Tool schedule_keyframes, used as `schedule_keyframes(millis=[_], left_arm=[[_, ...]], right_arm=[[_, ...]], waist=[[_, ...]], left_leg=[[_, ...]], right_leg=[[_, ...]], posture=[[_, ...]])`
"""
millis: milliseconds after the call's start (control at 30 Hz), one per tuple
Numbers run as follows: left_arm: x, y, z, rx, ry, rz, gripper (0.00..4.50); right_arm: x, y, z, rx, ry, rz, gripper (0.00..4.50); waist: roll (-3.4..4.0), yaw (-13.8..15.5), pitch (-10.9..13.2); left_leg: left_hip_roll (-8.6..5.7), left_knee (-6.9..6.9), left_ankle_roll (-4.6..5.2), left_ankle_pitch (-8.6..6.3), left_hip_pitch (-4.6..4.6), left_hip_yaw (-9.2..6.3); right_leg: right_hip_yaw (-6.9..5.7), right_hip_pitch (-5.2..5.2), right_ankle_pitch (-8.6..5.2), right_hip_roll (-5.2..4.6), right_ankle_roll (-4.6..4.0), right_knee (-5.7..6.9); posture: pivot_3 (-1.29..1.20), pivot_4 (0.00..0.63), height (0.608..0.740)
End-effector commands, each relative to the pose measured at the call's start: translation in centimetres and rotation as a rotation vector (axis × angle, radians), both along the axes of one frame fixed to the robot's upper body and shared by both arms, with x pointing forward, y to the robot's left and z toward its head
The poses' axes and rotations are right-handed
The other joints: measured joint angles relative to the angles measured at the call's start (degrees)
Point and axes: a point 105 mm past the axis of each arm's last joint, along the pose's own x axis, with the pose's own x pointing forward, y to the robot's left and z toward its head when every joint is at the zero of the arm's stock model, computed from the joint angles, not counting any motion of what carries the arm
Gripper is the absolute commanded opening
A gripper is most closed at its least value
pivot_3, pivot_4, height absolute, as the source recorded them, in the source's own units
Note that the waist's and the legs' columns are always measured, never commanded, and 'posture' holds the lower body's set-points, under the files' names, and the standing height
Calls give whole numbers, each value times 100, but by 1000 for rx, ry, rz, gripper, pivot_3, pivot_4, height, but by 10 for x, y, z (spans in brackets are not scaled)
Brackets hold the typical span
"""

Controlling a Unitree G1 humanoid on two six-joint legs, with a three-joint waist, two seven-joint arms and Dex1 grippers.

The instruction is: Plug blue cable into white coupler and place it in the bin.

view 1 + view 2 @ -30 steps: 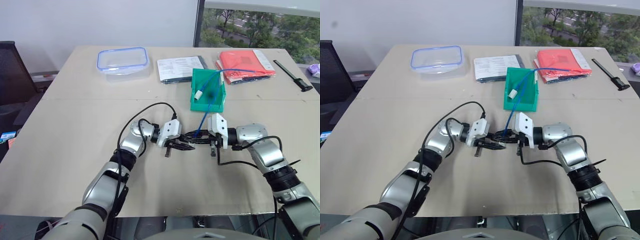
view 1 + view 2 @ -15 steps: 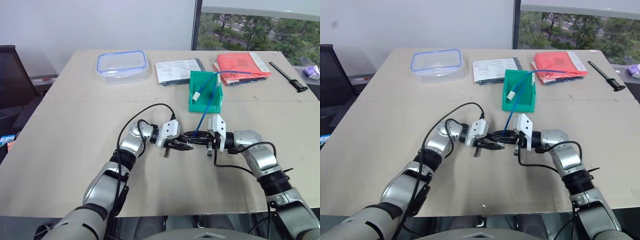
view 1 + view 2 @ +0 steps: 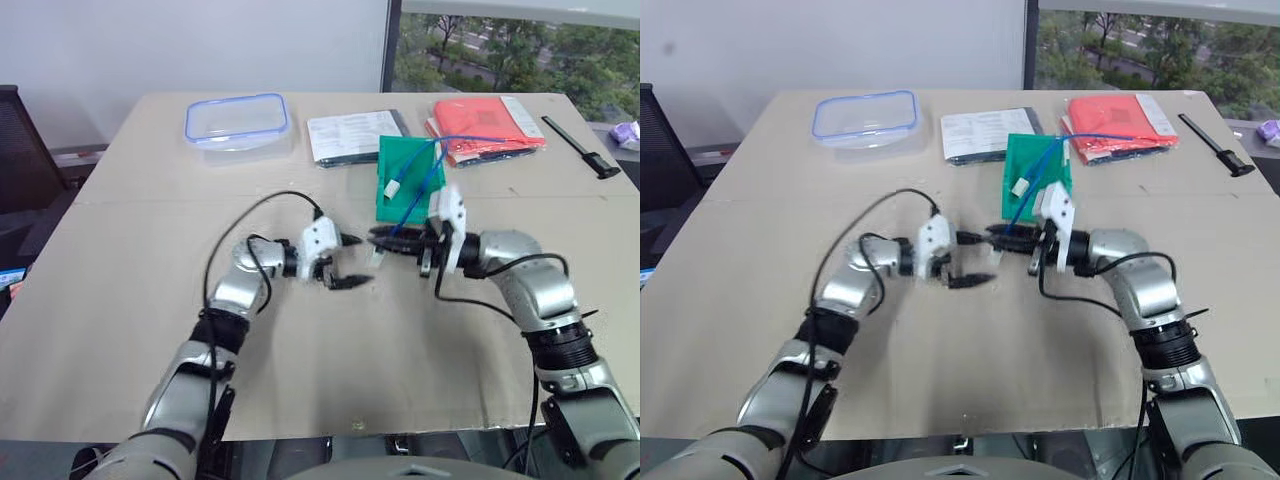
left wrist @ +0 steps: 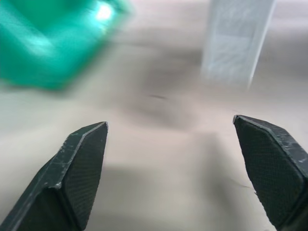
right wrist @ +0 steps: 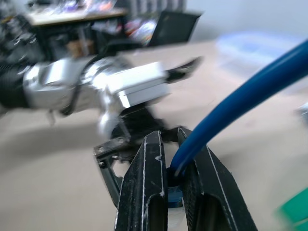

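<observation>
The robot's two arms meet over the middle of a beige table (image 3: 120, 330). The right gripper (image 3: 385, 243) points across toward the left arm, its two black fingers (image 5: 144, 192) pressed together on the end of the blue cable (image 3: 425, 195); in the right wrist view the cable (image 5: 240, 101) rises from between the clamped fingers as a thick blue line. From that grip it arcs up and away over the green bin (image 3: 400, 180), which stands just beyond the gripper on the far half of the table. Inside the bin lies a white-tipped blue cable end (image 3: 396, 187), and a blue strand runs on from the bin's far side toward a red folder (image 3: 485, 125). The left gripper (image 3: 345, 262) faces the right one with a small gap between them, its jaws spread wide and holding nothing; the left wrist view shows its fingers (image 4: 77, 168) far apart over bare tabletop, with the bin (image 4: 43, 43) blurred beyond. A small pale piece (image 3: 377, 259) hangs just below the right gripper's tips, between the two grippers; whether it is the white coupler cannot be told. Farther back sit a clear container with a blue rim (image 3: 238, 122), a printed booklet (image 3: 350, 135) and a black tool (image 3: 585, 150) near the table's right edge.
</observation>
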Motion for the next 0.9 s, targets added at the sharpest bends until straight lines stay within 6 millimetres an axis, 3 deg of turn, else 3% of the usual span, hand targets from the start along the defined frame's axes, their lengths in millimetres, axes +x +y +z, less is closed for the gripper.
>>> schedule_keyframes(millis=[33,133,333,433,667,700,900], left_arm=[[-4,-1,53,-110,-50,140,4389],[-5,1,67,-109,-39,241,4389],[-9,4,85,-116,-15,324,4389],[-10,3,89,-118,-13,328,4500],[-13,1,90,-124,-20,329,4500],[-14,2,90,-125,-20,332,4500],[-24,9,76,-109,4,346,4500]], right_arm=[[31,-17,29,48,25,-131,0],[59,-28,35,35,73,-189,0],[113,-42,28,-6,199,-375,0],[125,-43,29,-31,199,-420,1028],[141,-67,43,-14,116,-607,4244],[142,-73,41,-31,103,-629,4445],[123,-122,3,-167,127,-675,4445]], waist=[[0,-2,0],[0,-4,0],[0,-38,10],[1,-39,11],[0,-29,12],[2,-30,13],[2,-2,15]], left_leg=[[0,0,0,0,0,-1],[-9,-2,0,0,10,-1],[-28,-8,0,1,11,9],[-30,-21,-2,2,10,11],[-20,-80,-43,25,9,12],[-20,-83,-43,26,9,11],[-32,-85,-45,27,9,7]], right_leg=[[-1,1,0,0,0,-1],[-2,9,0,0,0,-2],[10,5,0,-1,0,-4],[10,-1,0,-1,0,-7],[30,-19,-1,-9,2,-20],[30,-19,-1,-10,2,-21],[29,-12,-3,-31,5,-28]], posture=[[0,150,737],[0,150,737],[0,150,737],[0,150,737],[0,150,737],[0,150,737],[0,150,737]])
